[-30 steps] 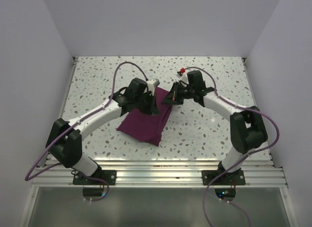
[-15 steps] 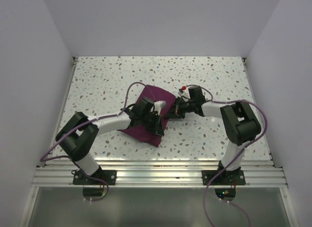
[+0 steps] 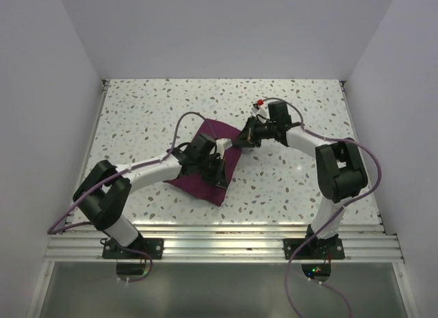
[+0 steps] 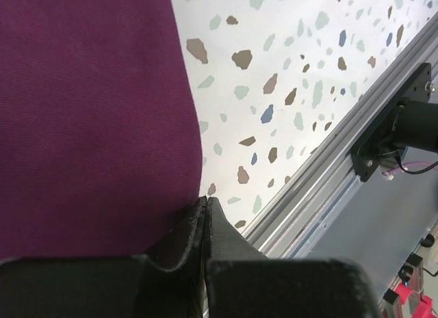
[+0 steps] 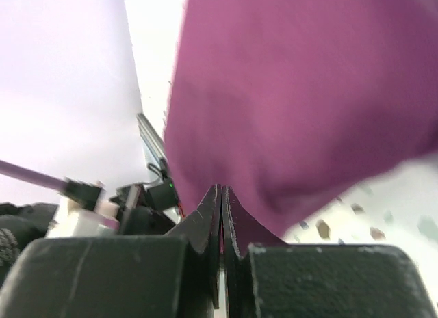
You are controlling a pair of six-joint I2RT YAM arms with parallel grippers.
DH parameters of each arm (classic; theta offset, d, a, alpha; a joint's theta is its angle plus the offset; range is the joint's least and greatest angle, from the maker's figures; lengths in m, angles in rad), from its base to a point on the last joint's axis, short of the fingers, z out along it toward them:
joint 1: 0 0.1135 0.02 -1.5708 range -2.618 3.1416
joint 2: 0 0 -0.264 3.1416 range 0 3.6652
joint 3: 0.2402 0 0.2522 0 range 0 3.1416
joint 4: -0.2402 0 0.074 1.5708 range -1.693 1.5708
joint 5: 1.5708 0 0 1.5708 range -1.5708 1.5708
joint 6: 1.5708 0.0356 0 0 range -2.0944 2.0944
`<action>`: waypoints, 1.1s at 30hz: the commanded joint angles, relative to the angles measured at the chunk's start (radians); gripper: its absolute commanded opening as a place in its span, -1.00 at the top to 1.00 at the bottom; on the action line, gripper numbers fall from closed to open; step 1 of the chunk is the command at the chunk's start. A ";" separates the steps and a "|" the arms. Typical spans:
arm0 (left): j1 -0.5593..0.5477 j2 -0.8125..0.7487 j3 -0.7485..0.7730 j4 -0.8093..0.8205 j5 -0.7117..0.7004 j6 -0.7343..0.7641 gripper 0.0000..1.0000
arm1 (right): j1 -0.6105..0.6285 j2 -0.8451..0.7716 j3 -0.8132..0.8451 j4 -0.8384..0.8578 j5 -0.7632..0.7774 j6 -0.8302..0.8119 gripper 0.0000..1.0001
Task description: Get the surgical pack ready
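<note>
Pack cloth: the large dark-purple soft cloth sheet (image 3: 202,184) lies as a compact slanted panel on the white speckled table (image 3: 137,113), between the two arms.
Left gripper: on the left gripper (image 4: 205,203) we see the jaws pressed together at the sheet's near-right edge, which appears nipped between them.
Right gripper: the right gripper (image 5: 221,195) is clamped on the sheet's far-right corner, which seems slightly lifted.
Done: we judge the sheet to be partly folded.
Remaining: more folding, then release. We see no instruments or gauze.

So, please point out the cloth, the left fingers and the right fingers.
cloth (image 4: 89,113), left wrist view, flat middle.
left fingers (image 4: 200,212), left wrist view, near tips.
right fingers (image 5: 214,205), right wrist view, near tips.
</note>
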 commanded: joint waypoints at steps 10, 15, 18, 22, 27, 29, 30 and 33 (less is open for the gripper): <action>-0.028 0.017 0.018 0.068 -0.005 -0.072 1.00 | -0.053 0.155 0.094 0.084 -0.040 0.041 1.00; -0.012 0.081 -0.001 0.028 -0.061 -0.051 1.00 | -0.073 0.187 0.031 0.103 -0.031 0.004 1.00; 0.049 0.116 -0.025 0.016 -0.051 -0.044 1.00 | -0.092 0.201 0.008 0.117 -0.029 -0.001 1.00; 0.101 0.167 0.010 -0.041 -0.094 -0.002 1.00 | -0.099 0.229 0.022 0.120 -0.029 -0.013 1.00; 0.169 0.225 0.129 -0.124 -0.152 0.069 1.00 | -0.101 0.281 0.059 0.131 -0.012 -0.013 1.00; 0.216 0.261 0.163 -0.136 -0.141 0.089 1.00 | -0.102 0.302 0.082 0.130 -0.002 -0.010 1.00; 0.230 0.273 0.203 -0.154 -0.144 0.109 1.00 | -0.104 0.309 0.092 0.125 0.002 -0.012 1.00; 0.285 0.325 0.289 -0.200 -0.152 0.153 1.00 | -0.102 0.321 0.137 0.090 0.018 -0.021 1.00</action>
